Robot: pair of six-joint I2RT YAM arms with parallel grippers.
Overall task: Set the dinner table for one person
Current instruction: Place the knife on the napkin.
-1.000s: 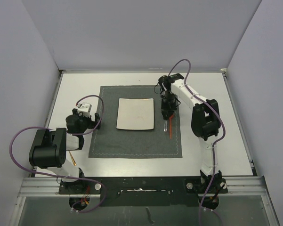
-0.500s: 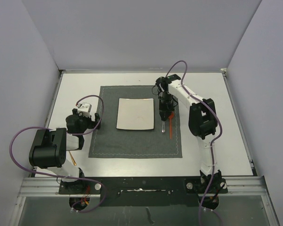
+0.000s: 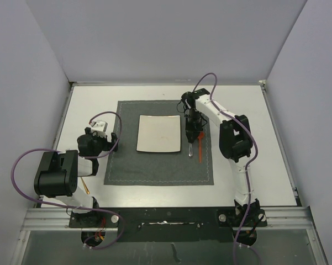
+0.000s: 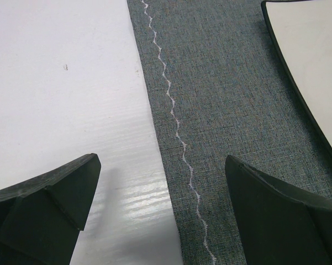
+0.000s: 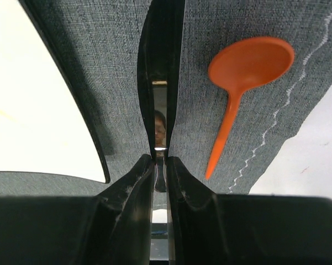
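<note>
- the dinner table [image 3: 94, 105] is the big white top that fills the middle of the overhead view. a dark grey placemat [image 3: 154, 168] lies flat at its centre, and both arms reach in from the near edge.
- a white square plate [image 3: 159, 133] sits on the middle of the placemat. an orange spoon [image 5: 248, 61] lies on the placemat to the right of the plate, near the stitched right edge, with its handle pointing near.
- the right pincer [image 5: 160, 160] is clamped on a thin shiny knife [image 5: 160, 127]. it holds the knife in the strip of placemat between plate and spoon, with the blade running near to far.
- whether the knife already touches the cloth cannot be told from these views.
- the left pincer [image 4: 161, 176] hangs with its jaws wide apart and nothing in them, over the left edge of the placemat where the cloth meets the bare table.
- the step in hand looks like laying the knife just to the right of the plate.
- the next move would be to lower the knife flat and parallel to the plate's edge, clear of both rim and spoon, then part the fingers and lift straight up.
- a thin yellowish piece [image 3: 84, 185] lies on the table by the left arm's base. it is too small to name.
</note>
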